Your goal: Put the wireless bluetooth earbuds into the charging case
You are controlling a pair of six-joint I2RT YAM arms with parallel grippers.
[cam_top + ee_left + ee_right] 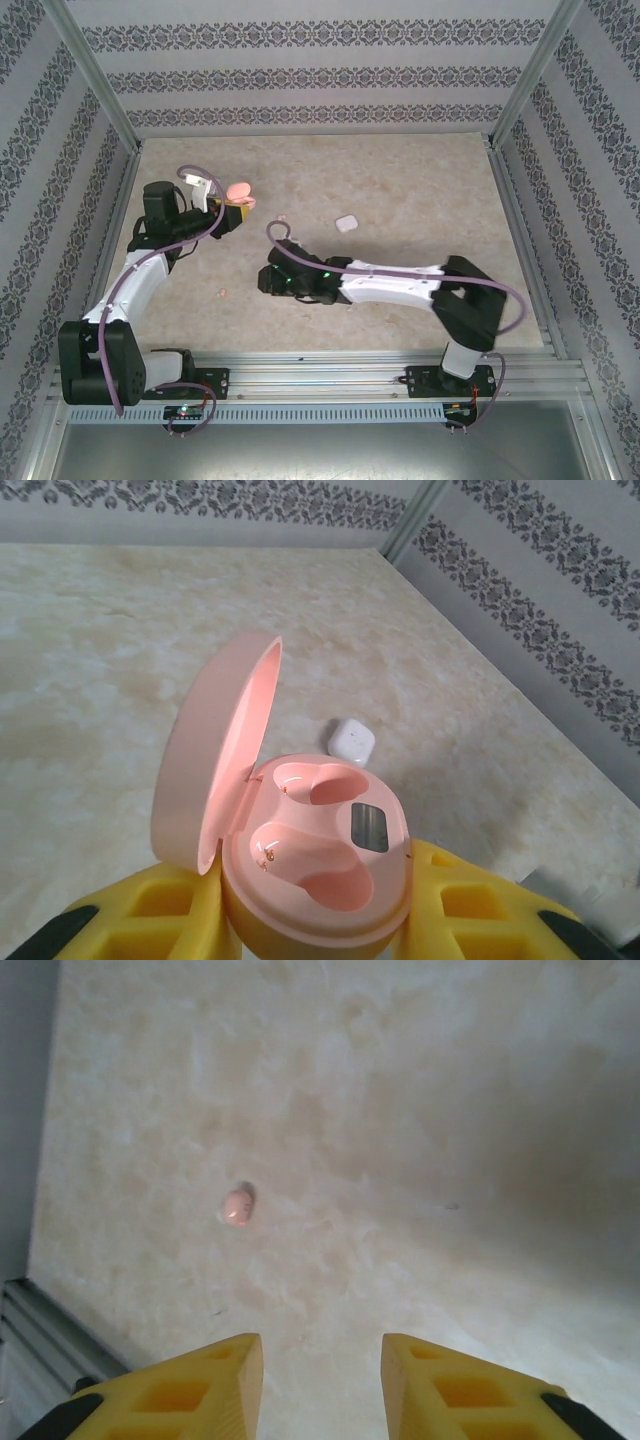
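Pale pink round plastic charging case [300, 865], its lid up and both wells empty, sits clamped in the left pincer [315, 885] at the far left of the beige marbled counter [400, 180]. A small white case [350, 742], closed, lies to its right. A tiny pink earbud [237, 1206] lies left of the open, empty right pincer [320, 1345], with bare counter between them.

Beige marbled tabletop [400, 180]; white walls [300, 60] with dark floral bands left, far, right; aluminium corner posts [95, 72]; slotted metal rail [330, 372] along near edge.
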